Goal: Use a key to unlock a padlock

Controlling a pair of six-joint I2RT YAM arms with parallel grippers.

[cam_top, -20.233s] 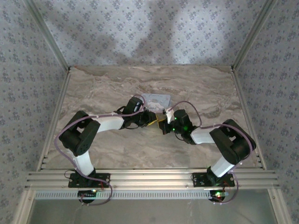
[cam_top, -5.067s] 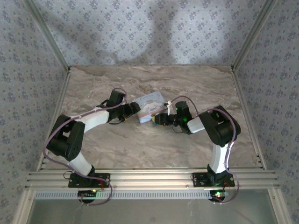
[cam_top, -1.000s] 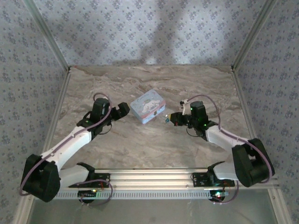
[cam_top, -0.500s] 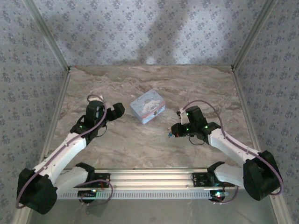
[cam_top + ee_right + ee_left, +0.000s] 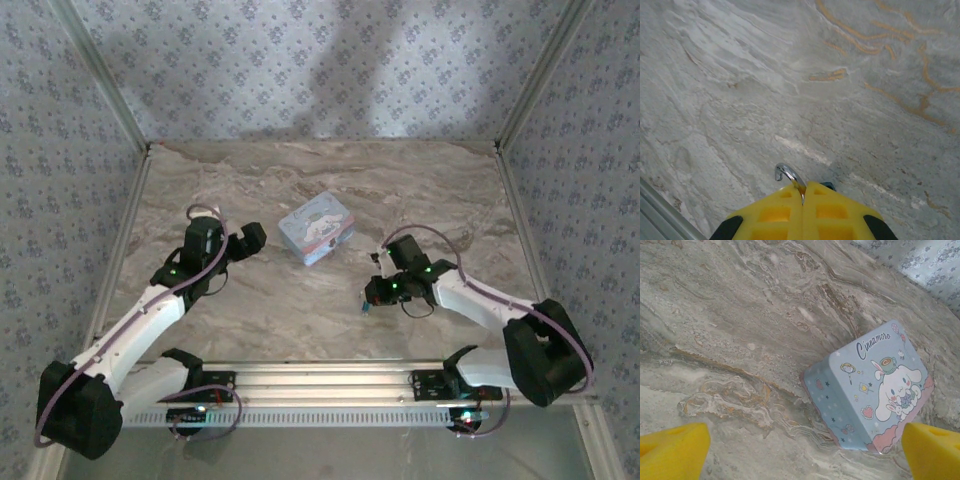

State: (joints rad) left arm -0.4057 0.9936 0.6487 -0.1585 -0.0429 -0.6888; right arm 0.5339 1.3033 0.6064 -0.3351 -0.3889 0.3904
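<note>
- Padlock [image 5: 827, 186]: tiny, with a dark blue-grey body. Just a sliver of it peeks out beside the yellow fingertips.
- Its silver shackle [image 5: 785, 172] curves out ahead as a hook. One end looks free, so it may be open, though the view is too tight to be sure.
- It is pinched in the closed right gripper [image 5: 804, 187], over the front of the table [image 5: 300, 320].
</note>
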